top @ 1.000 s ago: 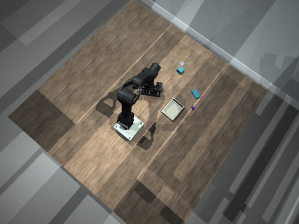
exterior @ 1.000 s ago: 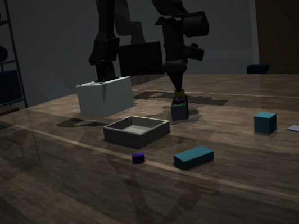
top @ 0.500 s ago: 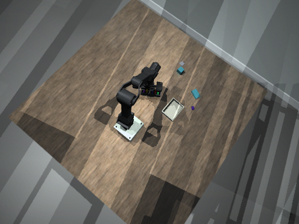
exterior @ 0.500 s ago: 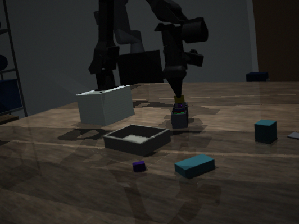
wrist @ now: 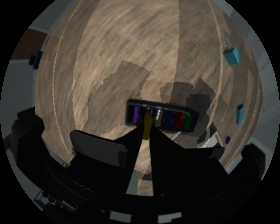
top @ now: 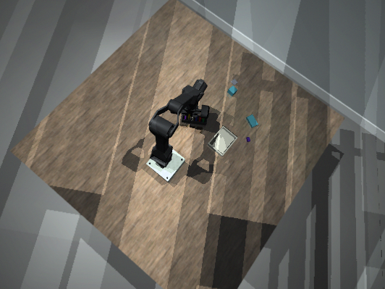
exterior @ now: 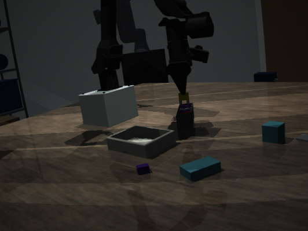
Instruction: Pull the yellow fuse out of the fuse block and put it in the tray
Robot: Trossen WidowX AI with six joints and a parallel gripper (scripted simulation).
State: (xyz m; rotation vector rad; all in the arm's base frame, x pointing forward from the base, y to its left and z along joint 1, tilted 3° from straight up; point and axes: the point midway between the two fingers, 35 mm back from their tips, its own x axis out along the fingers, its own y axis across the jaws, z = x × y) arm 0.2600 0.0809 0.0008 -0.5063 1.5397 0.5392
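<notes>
Exterior shows the tool gripping the yellow fuse; top hides it.

- My gripper: black, closed on the yellow fuse.
- Fuse block: dark, with purple, red and green fuses in the wrist view.
- Tray: grey, pale floor.
- Table: brown wood grain, striped.
- Right of frame: teal cube, teal slab; small purple block.

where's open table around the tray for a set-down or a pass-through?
Open wood lies between the grey square tray and the white arm base. Crowded: black fuse block flanks the tray; small purple cube and flat teal block sit before it.
</notes>
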